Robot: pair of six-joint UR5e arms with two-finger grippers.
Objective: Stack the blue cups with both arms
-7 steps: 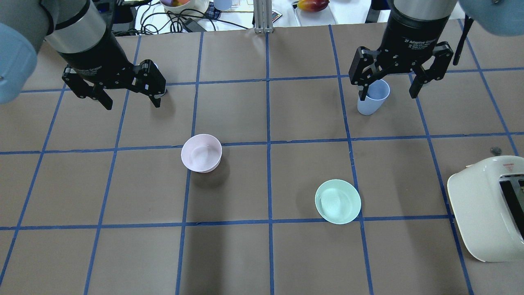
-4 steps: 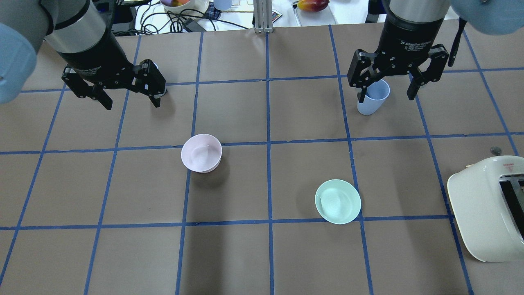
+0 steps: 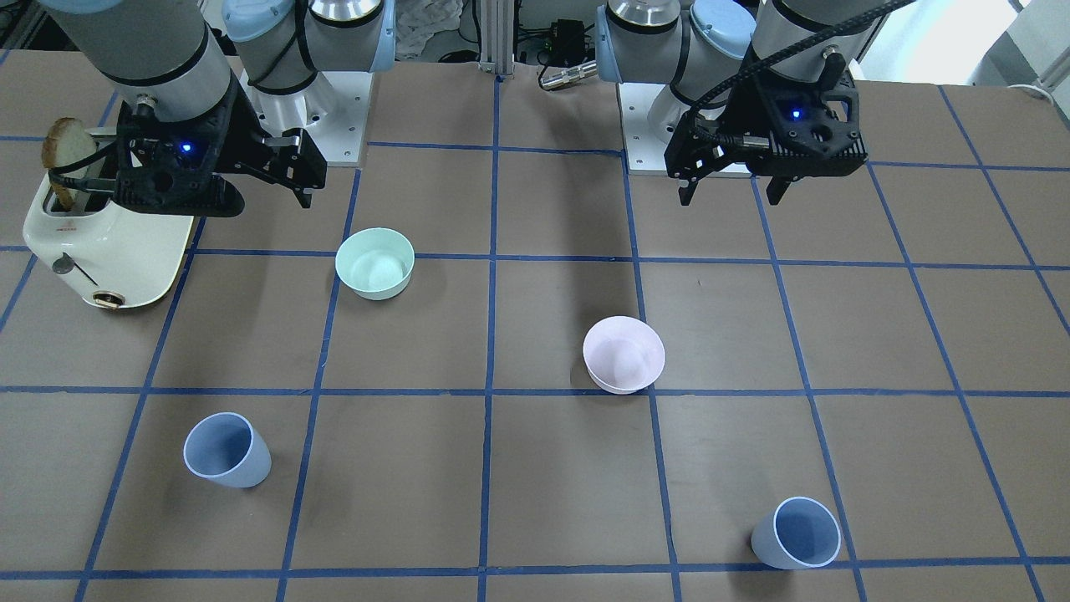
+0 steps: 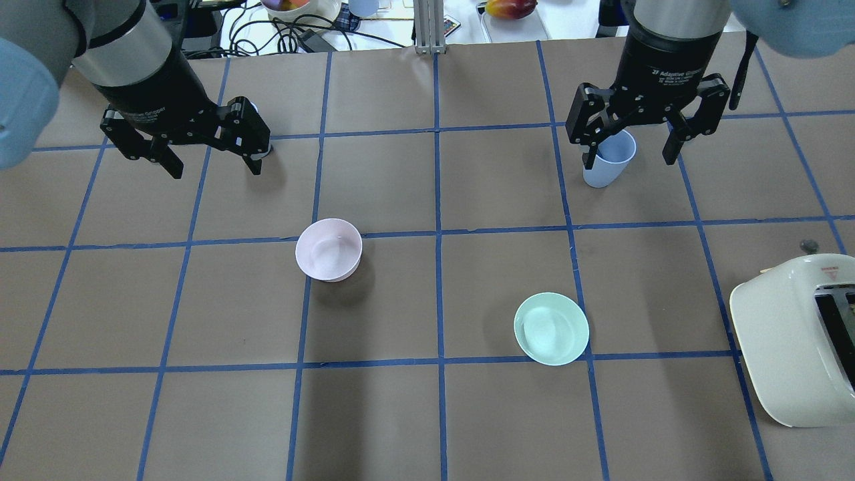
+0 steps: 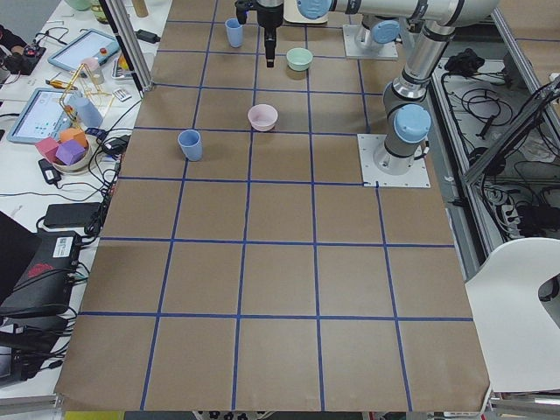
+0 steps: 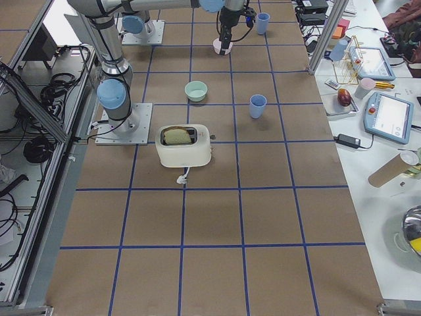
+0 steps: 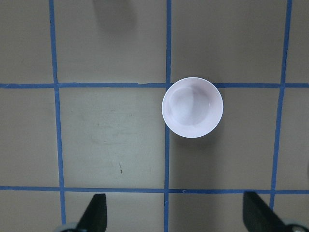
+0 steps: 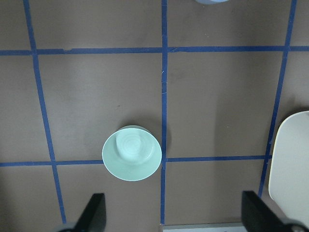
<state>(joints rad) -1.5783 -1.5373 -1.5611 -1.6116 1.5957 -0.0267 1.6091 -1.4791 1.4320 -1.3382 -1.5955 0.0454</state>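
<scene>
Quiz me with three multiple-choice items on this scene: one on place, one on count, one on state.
1. Which bowl sits on the robot's right half?
A. pink
B. green
C. neither

2. How many blue cups stand on the grid?
A. one
B. two
C. three

3. The grippers are:
A. both open and empty
B. left shut on a cup
C. both shut

Answers:
1 B: the green bowl lies right of the centre line and the pink bowl left of it.
2 B: the right cup and the left cup stand apart.
3 A: the left gripper and the right gripper have spread fingers and hold nothing.
</scene>
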